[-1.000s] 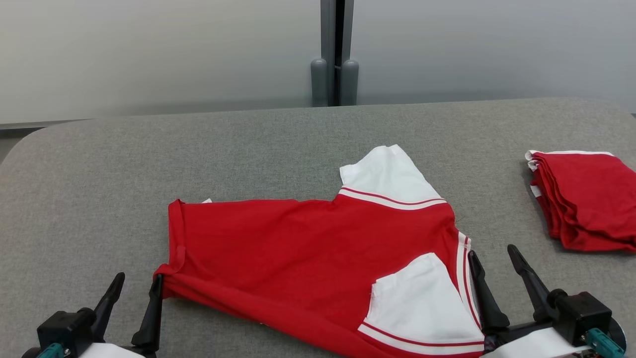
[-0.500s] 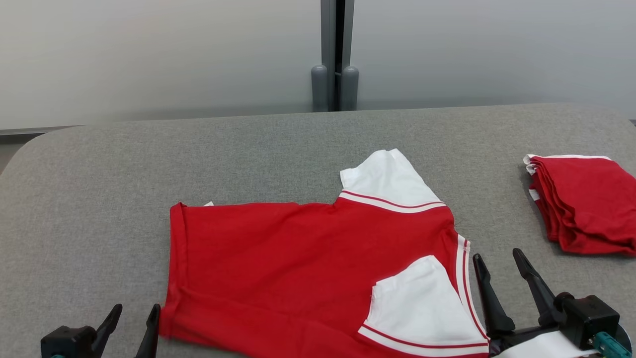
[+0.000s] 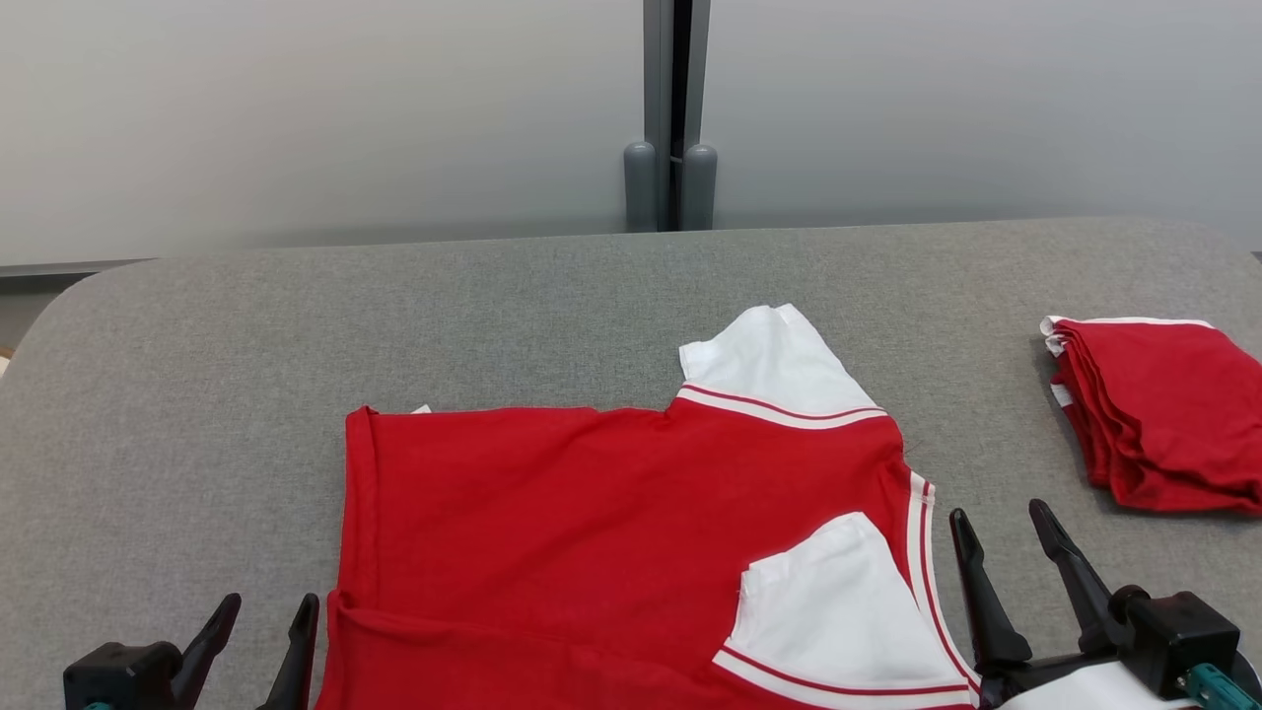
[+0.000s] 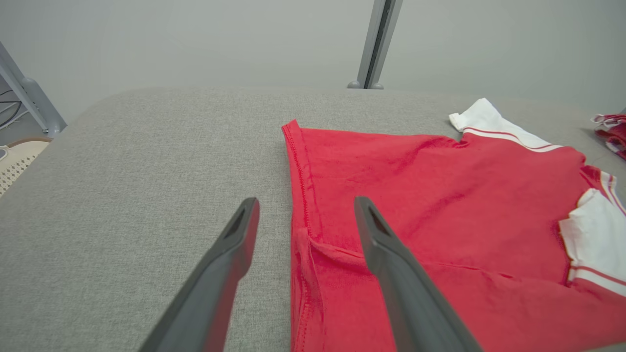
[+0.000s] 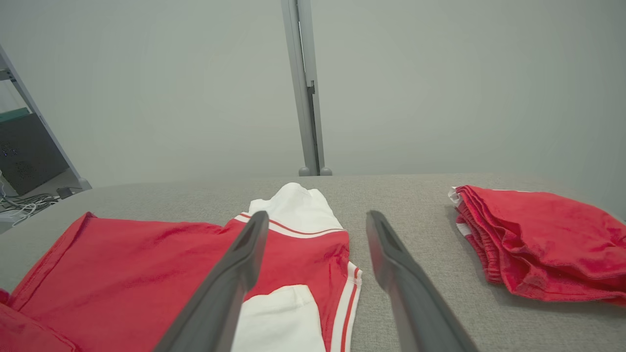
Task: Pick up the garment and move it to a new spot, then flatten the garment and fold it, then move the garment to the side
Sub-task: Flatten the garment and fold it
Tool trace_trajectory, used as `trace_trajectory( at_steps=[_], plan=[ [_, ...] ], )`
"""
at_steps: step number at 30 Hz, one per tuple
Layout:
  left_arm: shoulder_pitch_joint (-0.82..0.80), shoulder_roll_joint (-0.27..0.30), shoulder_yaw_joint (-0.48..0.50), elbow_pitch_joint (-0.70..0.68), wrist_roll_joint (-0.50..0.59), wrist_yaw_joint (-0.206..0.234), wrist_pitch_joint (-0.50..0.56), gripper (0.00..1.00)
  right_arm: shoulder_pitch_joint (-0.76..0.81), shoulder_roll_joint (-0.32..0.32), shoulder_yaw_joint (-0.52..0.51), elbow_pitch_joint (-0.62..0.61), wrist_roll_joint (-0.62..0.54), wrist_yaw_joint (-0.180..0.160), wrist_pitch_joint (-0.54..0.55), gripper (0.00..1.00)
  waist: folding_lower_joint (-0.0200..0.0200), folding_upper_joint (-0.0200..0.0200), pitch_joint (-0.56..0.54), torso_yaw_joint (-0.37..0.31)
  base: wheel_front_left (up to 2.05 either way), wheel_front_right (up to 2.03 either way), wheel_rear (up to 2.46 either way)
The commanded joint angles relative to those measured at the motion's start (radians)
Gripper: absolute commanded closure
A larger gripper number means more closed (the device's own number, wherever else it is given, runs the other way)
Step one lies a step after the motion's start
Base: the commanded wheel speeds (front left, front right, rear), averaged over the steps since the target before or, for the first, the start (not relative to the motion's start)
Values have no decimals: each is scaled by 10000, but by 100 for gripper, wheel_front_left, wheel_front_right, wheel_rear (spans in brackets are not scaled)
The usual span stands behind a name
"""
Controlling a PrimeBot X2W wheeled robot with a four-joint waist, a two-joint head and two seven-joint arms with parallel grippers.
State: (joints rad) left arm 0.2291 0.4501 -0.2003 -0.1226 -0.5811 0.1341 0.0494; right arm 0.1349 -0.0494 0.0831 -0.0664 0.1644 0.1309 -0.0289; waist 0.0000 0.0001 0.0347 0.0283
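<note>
Count: two grippers, one spread garment, one folded red stack, one grey table, one post with two round caps at its foot. Left gripper (image 3: 273, 603): fingers parted to the full, nothing held; right-hand finger just beside the garment's hem corner, contact with the cloth not to be told. Right gripper (image 3: 997, 510): fingers likewise spread wide, empty, raised over bare table just right of the garment's striped neck edge, not touching it. Garment (image 3: 592, 513): one piece, lying between the two grippers and running ahead of both; red body, two white sleeves, each banded in white and red. Mostly flat, with a raised crease across the near part, starting by the left gripper's right-hand finger. Near sleeve folded onto the red body, just left of the right gripper; far sleeve jutting out past the body's far edge, ahead and left of that gripper. Hem turned up in a narrow ridge ahead of the left gripper; small white scrap at its far corner. Folded red stack (image 3: 1163, 404): ahead and right of the right gripper, well apart from the garment; several red layers with white edges, number not countable. Table (image 3: 394, 296): grey cloth-covered top with rounded far corners, under everything. Post (image 3: 670, 99): upright beyond the table's far edge.
</note>
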Motion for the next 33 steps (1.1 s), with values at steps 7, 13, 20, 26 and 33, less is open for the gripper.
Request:
trace_trajectory(
  at_steps=[7,13,20,26,33],
  plan=[
    [-119,-36,34,-334,185,193,-175,0,77,-23,-19,-67,24,-4,64,0,0,-1,63,-49,0,0,0],
    [-1111,-72,13,-308,300,-21,-483,0,-88,-23,-174,-325,15,-4,51,0,0,-1,702,87,0,0,0],
    [-3853,-272,-272,1589,89,-1088,-782,0,-610,-24,-141,-642,-124,-4,-21,0,0,-1,2000,15,0,0,0],
    [-5726,-461,-641,4195,-21,-1946,-797,0,-976,-23,63,-539,-121,-4,-170,0,0,-1,2532,-225,0,0,0],
    [-7310,-739,-1010,7396,-436,-2527,-973,0,-1297,-23,263,-213,60,-4,-439,0,0,-1,2799,-533,0,0,0]
  ],
)
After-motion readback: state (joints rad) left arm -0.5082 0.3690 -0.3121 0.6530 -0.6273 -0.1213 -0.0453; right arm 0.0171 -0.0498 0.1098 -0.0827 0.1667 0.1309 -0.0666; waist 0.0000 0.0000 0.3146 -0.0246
